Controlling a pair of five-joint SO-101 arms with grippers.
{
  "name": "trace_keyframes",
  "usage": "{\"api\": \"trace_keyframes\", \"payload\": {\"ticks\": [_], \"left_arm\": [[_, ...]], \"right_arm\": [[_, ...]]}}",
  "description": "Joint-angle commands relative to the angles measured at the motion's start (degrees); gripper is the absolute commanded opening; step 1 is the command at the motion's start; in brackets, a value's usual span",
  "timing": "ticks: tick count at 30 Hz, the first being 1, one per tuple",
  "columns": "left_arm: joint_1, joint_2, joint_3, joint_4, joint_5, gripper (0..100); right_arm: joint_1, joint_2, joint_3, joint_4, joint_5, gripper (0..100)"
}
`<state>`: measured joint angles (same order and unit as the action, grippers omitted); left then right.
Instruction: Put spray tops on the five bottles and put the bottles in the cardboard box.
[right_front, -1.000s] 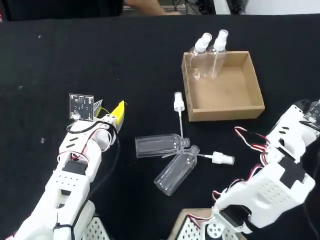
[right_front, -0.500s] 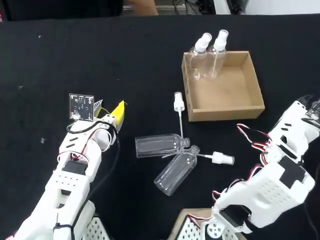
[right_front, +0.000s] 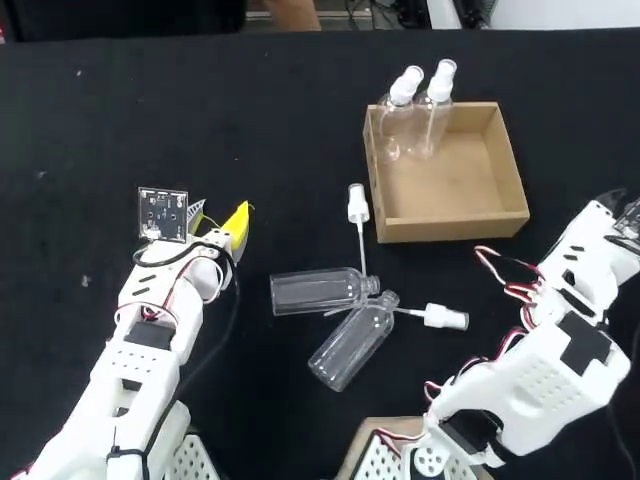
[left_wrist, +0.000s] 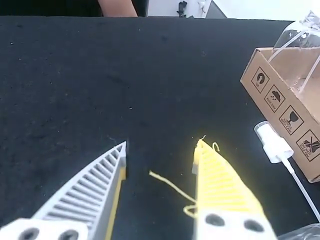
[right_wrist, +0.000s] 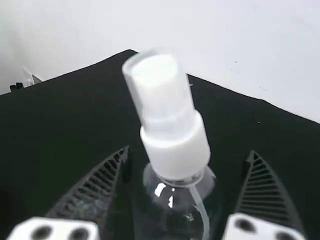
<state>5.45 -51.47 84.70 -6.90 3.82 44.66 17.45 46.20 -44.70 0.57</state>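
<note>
The cardboard box stands at the back right, with two capped bottles leaning in its far-left corner. Two uncapped clear bottles lie crossed at the table's middle, one level and one slanting. One loose spray top lies beside the box, another near the bottles. My left gripper is open over bare cloth, left of the bottles. My right gripper is at the table's right edge, shut on an upright capped bottle.
A black cloth covers the whole table. The right arm's white body fills the front right corner. A frayed yellow thread hangs off my left gripper's yellow finger.
The right arm's wrist has shifted slightly toward the table's right edge. The left arm and the things on the table have not moved.
</note>
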Motion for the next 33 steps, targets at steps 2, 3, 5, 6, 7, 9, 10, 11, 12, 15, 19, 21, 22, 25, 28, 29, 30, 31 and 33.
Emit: {"api": "trace_keyframes", "payload": {"ticks": [2, 3, 5, 6, 7, 9, 10, 11, 12, 15, 19, 21, 22, 25, 28, 29, 30, 31, 33], "left_arm": [[0.4, -0.1, -0.6, -1.1, -0.3, 21], [0.4, -0.1, -0.6, -1.1, -0.3, 21], [0.4, -0.1, -0.6, -1.1, -0.3, 21], [0.4, -0.1, -0.6, -1.1, -0.3, 21], [0.4, -0.1, -0.6, -1.1, -0.3, 21], [0.4, -0.1, -0.6, -1.1, -0.3, 21], [0.4, -0.1, -0.6, -1.1, -0.3, 21], [0.4, -0.1, -0.6, -1.1, -0.3, 21], [0.4, -0.1, -0.6, -1.1, -0.3, 21], [0.4, -0.1, -0.6, -1.1, -0.3, 21], [0.4, -0.1, -0.6, -1.1, -0.3, 21], [0.4, -0.1, -0.6, -1.1, -0.3, 21], [0.4, -0.1, -0.6, -1.1, -0.3, 21], [0.4, -0.1, -0.6, -1.1, -0.3, 21], [0.4, -0.1, -0.7, -1.1, -0.3, 21], [0.4, -0.1, -0.7, -1.1, -0.3, 21], [0.4, -0.1, -0.7, -1.1, -0.3, 21], [0.4, -0.1, -0.7, -1.1, -0.3, 21], [0.4, -0.1, -0.7, -1.1, -0.3, 21]], "right_arm": [[-2.1, -0.5, -3.2, -0.4, 0.0, 28.2], [-2.1, -0.5, -3.1, -0.4, 0.0, 24.9], [-1.9, -0.5, -3.0, -0.4, 0.1, 12.9], [-1.8, -0.5, -3.0, -0.4, 0.1, 5.7], [-1.7, -0.5, -3.3, -0.4, 0.4, 0.4], [-1.7, -0.5, -2.9, -0.4, 1.3, 4.4], [-1.8, -0.5, -2.9, -0.4, 1.3, 4.1], [-1.8, -0.5, -2.9, -0.4, 1.5, 2.5], [-1.7, -0.5, -2.9, -0.4, 1.7, 1.1], [-1.6, -0.5, -2.9, -0.4, 1.7, 1.5], [-1.6, -0.4, -2.6, 0.1, 1.8, 2.1], [-1.6, -0.4, -1.5, 0.0, 1.8, 6.2], [-1.8, -0.5, -0.7, -0.3, 1.8, 9.8], [-2.0, -0.7, 0.4, -0.4, 1.8, 20.4], [-1.9, -0.8, 0.7, -0.4, 1.6, 23.2], [-1.8, -0.9, 0.9, -0.4, 1.7, 22.7], [-1.7, -0.9, 1.4, -0.4, 1.7, 22.1], [-1.7, -0.9, 1.7, -0.4, 1.7, 21.5], [-1.6, -1.0, 2.5, -0.4, 1.7, 21.3]]}}
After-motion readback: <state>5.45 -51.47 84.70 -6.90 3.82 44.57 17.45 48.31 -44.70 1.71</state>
